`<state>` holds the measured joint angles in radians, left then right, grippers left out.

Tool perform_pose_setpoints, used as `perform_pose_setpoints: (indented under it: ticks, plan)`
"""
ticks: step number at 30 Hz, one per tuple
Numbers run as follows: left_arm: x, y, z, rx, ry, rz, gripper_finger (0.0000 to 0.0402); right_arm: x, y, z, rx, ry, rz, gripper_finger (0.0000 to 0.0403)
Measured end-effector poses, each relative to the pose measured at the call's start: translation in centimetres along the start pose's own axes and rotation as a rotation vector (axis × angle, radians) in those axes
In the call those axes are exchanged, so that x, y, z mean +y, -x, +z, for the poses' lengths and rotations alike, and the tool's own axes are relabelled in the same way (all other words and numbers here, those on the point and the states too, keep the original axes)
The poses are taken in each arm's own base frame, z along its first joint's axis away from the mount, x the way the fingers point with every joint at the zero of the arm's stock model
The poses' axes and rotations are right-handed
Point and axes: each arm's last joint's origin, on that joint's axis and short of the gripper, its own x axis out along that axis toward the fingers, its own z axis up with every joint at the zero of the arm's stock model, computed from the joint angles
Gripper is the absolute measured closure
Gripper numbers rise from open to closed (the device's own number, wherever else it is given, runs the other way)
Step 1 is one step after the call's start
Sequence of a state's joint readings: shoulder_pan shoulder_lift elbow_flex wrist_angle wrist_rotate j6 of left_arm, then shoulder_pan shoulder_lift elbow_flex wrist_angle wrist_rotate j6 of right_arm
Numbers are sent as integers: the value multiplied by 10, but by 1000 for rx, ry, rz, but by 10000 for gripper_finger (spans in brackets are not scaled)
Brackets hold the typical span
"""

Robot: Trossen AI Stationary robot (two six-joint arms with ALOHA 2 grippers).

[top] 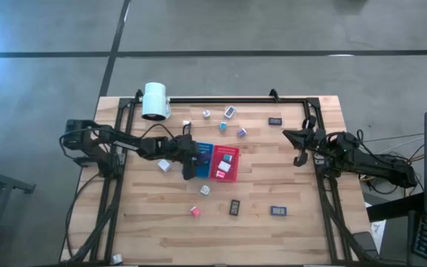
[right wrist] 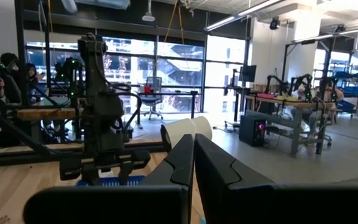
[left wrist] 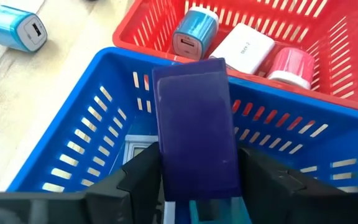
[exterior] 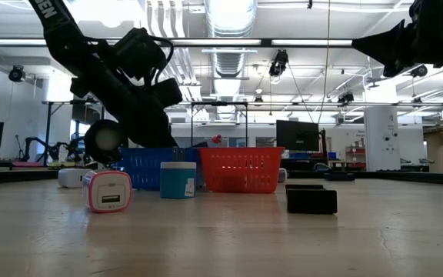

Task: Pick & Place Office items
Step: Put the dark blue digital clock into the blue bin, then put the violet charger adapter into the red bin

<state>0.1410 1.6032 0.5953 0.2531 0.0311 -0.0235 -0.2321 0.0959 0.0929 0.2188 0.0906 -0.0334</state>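
My left gripper (top: 190, 165) (left wrist: 197, 177) hangs over the blue perforated tray (top: 203, 154) (left wrist: 73, 137), shut on a dark purple-blue flat rectangle (left wrist: 196, 118). Beside it, the red tray (top: 226, 166) (left wrist: 328, 56) holds a blue cube (left wrist: 193, 32), a white cube (left wrist: 247, 50) and a pink one (left wrist: 291, 65). Other small cubes and dark rectangles lie scattered on the table, such as a pink cube (top: 195, 211) (exterior: 108, 190), a teal cube (exterior: 178, 179) and a dark rectangle (top: 235, 207) (exterior: 311, 200). My right gripper (top: 300, 144) (right wrist: 193, 158) waits shut at the right edge. My left gripper pinches the dark flat rectangle by its near end (left wrist: 197, 171) between the two fingers (left wrist: 143, 177), one on each long edge. The rectangle sticks out past the fingertips along them, over the inside of the blue tray. Whether its far end touches the tray, I cannot tell.
A big white cylinder (top: 156, 100) (right wrist: 185, 134) lies on its side at the far left of the table. A dark frame (top: 221, 99) runs along the far edge and both sides. Bare wood lies near the front edge (top: 221, 241). A light blue cube (left wrist: 17, 28) sits outside the blue tray.
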Motion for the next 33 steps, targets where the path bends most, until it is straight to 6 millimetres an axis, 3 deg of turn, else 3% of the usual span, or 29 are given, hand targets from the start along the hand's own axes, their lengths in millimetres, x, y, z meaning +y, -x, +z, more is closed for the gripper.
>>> perform_pose_setpoints:
  ticks: [10, 17, 22, 28, 33]
  plan:
    - [0, 5, 9, -35, -17, 1, 173, 0, 0, 0, -2, 3, 0, 394]
    - [-5, 50, 24, -195, -49, 12, 181, 0, 0, 0, -2, 2, 0, 394]
    - [-8, 89, 12, -370, -72, 85, 236, 0, 0, 0, -2, -1, 1, 394]
    - [-7, 123, -7, -565, -68, 86, 377, 0, 0, 0, -3, -6, 1, 394]
    - [-7, 140, -21, -646, -93, 94, 392, 0, 0, 0, -4, -8, 1, 394]
